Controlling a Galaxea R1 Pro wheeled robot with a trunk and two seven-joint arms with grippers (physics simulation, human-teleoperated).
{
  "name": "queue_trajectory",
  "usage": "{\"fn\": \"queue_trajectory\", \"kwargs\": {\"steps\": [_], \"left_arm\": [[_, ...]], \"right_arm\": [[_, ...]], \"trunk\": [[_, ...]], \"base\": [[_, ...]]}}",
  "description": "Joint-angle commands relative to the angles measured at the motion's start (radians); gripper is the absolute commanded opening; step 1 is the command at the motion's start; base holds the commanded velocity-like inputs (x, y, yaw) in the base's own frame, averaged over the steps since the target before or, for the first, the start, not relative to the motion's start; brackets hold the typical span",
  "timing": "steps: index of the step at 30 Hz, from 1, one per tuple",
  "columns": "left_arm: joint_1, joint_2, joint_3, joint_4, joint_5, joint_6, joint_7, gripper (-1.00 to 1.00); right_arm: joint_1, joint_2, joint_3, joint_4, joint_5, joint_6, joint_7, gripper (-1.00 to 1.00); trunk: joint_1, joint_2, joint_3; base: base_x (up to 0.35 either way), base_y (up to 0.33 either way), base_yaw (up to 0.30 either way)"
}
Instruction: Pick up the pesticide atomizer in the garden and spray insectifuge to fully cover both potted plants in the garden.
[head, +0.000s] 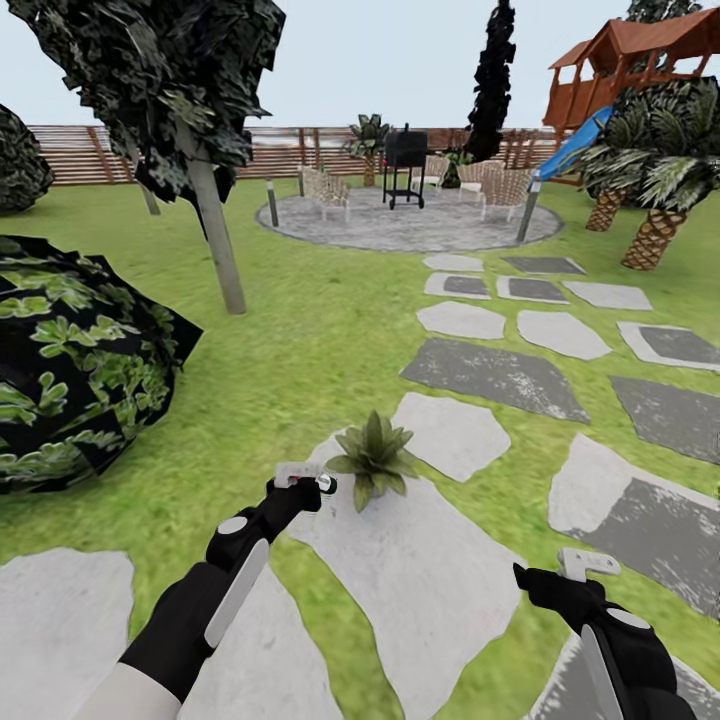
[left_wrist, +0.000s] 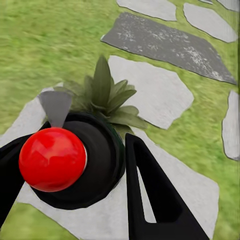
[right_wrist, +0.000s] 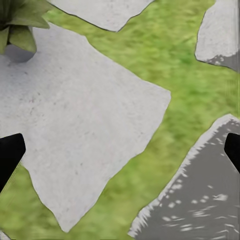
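Just beyond left tool (head: 300, 480) — clamped pesticide atomizer (left_wrist: 52, 159), potted plant (head: 374, 458)

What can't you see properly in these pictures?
- Atomizer: in the left wrist view the red ball-shaped knob and dark body show from above; its label is hidden. In the head view the left gripper hides most of it.
- Potted plant: its pot is hidden under the leaves in the head view; in the right wrist view the picture's edge cuts the plant off.
- Right gripper: its fingertips sit at the picture's edges.
- Second potted plant: cannot be made out.
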Motion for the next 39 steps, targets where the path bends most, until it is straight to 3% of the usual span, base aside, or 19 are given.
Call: {"fn": "queue_trajectory", "kwargs": {"steps": [1, 39], "left_arm": [[0.0, 0.0, 0.0, -0.001, 0.007, 0.005, 0.001, -1.0], [0.0, 0.0, -0.003, -0.001, 0.007, 0.005, 0.001, -1.0]], "right_arm": [[-0.001, 0.0, -0.001, -0.001, 0.0, 0.005, 0.002, 1.0], [-0.001, 0.003, 0.0, -0.001, 0.0, 0.005, 0.002, 1.0]], "trunk": [[0.0, 0.0, 0.0], [0.0, 0.0, 0.015]], "base": [[0.3, 0.227, -0.247], [0.3, 0.227, -0.076]]}}
